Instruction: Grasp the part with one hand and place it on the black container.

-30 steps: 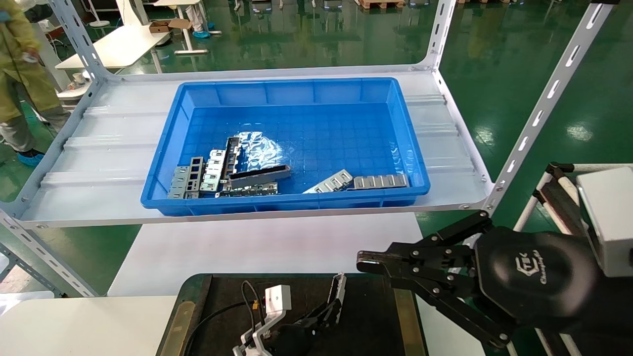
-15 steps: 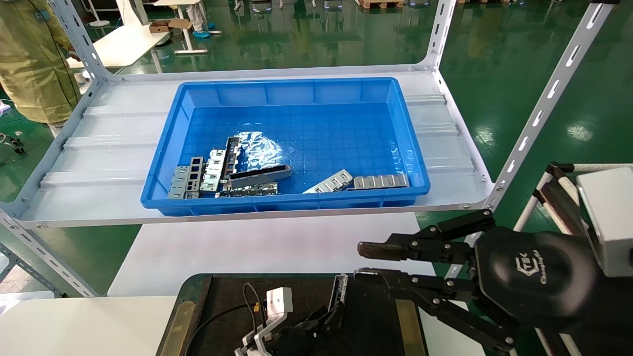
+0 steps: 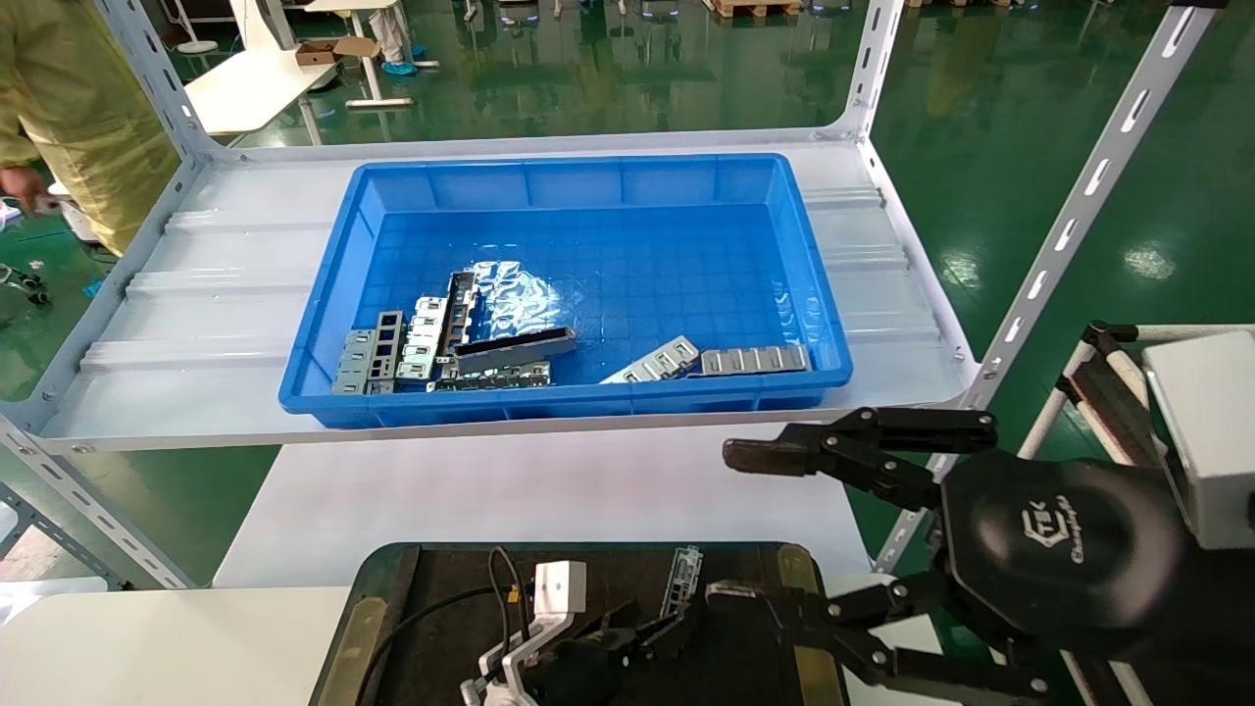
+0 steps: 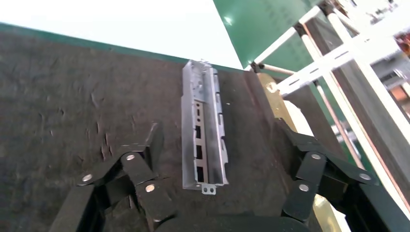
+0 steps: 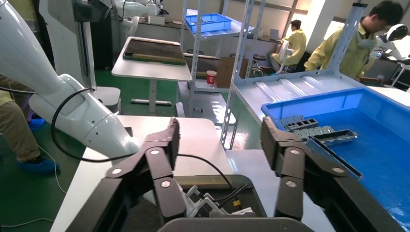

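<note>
Glossy green floor (image 3: 1029, 147), white slotted rack (image 3: 1088, 186), white desks (image 3: 245, 88) behind.

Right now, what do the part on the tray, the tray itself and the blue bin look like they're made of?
The part looks like thin stamped sheet metal: silvery, dull sheen, punched rectangular holes. The black container seems topped with a matte, slightly rough dark mat, perhaps rubber or felt, with brass-coloured side strips. The blue bin looks like glossy moulded plastic with a gridded floor.

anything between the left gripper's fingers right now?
Yes: the part lies flat on the black container between the open left gripper's fingers, untouched; clearest in the left wrist view.
</note>
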